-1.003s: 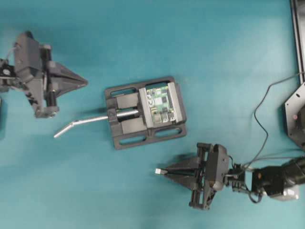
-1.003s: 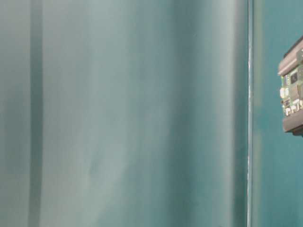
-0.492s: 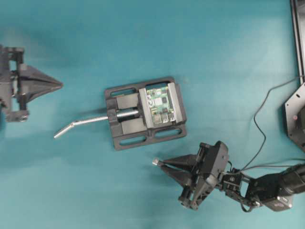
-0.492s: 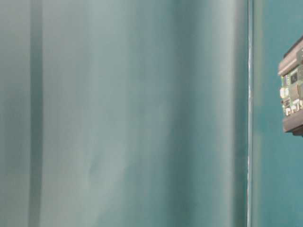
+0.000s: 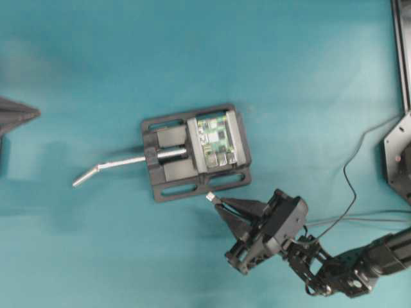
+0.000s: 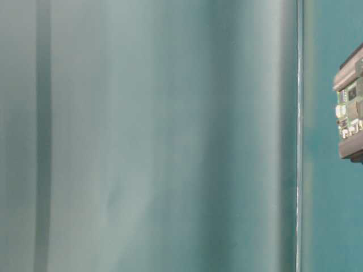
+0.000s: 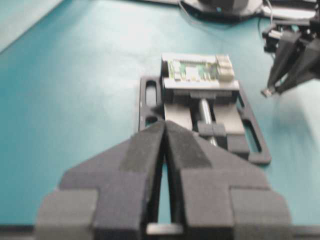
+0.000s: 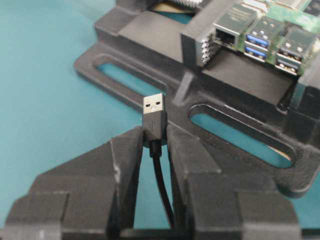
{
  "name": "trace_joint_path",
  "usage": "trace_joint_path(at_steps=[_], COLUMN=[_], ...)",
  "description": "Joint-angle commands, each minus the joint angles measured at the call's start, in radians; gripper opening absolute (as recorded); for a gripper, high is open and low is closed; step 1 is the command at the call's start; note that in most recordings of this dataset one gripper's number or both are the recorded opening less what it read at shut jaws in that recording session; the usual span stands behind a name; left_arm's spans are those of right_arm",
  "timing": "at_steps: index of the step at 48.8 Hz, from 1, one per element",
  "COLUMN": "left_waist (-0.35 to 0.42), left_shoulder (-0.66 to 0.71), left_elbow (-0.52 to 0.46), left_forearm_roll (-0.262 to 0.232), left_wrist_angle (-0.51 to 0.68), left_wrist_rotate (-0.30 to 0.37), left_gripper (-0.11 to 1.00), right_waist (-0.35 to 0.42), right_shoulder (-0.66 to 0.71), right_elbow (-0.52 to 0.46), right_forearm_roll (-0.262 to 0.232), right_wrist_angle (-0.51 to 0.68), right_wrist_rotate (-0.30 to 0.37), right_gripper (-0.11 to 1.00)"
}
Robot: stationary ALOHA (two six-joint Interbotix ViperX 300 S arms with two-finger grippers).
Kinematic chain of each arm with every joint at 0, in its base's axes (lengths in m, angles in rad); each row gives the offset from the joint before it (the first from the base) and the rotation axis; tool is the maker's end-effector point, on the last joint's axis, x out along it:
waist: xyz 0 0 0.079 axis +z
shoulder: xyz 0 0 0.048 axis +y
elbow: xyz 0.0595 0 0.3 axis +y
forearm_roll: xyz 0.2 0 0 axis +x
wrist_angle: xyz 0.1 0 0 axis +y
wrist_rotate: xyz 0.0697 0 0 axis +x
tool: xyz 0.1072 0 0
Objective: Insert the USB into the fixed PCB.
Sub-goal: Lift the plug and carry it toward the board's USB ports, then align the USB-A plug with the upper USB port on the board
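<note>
Your right gripper (image 5: 221, 206) has swung round over the last second — it was pointing left across the table well below the vise (image 5: 194, 151), and now it angles up-left with the plug (image 5: 210, 197) just off the vise's lower edge. The jaws are pinched on the plug's black body, silver tip sticking out front, cable (image 8: 161, 186) trailing back between the fingers. The grip looks square in the right wrist view (the tip isn't cocked to either side).

The board (image 5: 216, 141) hasn't moved — clamped in the vise, green face up, its row of silver ports (image 8: 272, 39) facing the side you're coming from. In the right wrist view the plug tip sits low and left of those ports, over the vise's slotted base, not lined up with any socket yet.

Your left gripper (image 5: 14, 115) has pulled back to the far left edge of the overhead view, well clear of the vise, jaws pressed together on nothing.

So the approach is under way, insertion not started. You'll likely need to lift the plug to port height and shift it right before pushing in.
</note>
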Motion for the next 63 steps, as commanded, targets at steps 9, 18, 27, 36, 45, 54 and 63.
trace_joint_path(at_steps=[9,18,27,36,45,54,63], left_waist=[0.008,0.006,0.008,0.008,0.008,0.008,0.006], left_shoulder=[0.049,0.074,0.067,0.067,0.067,0.067,0.067], left_elbow=[-0.034,-0.052,-0.066,-0.075,-0.075,-0.075,-0.075], left_forearm_roll=[0.002,0.003,0.002,0.002,0.003,0.003,0.003], left_wrist_angle=[0.055,0.083,0.120,0.137,0.137,0.137,0.137], left_wrist_rotate=[-0.029,-0.034,-0.035,-0.035,-0.035,-0.035,-0.035], left_gripper=[0.00,0.00,0.00,0.00,0.00,0.00,0.00], right_waist=[0.008,0.008,0.009,0.011,0.017,0.018,0.021], right_shoulder=[0.028,0.052,0.077,0.092,0.100,0.100,0.100], right_elbow=[-0.080,-0.135,-0.190,-0.210,-0.218,-0.222,-0.233], right_forearm_roll=[0.086,0.166,0.189,0.224,0.295,0.322,0.341], right_wrist_angle=[-0.110,-0.187,-0.238,-0.264,-0.327,-0.345,-0.377], right_wrist_rotate=[-0.012,-0.031,-0.034,-0.035,-0.037,-0.035,-0.029], right_gripper=[0.18,0.18,0.18,0.18,0.18,0.18,0.18])
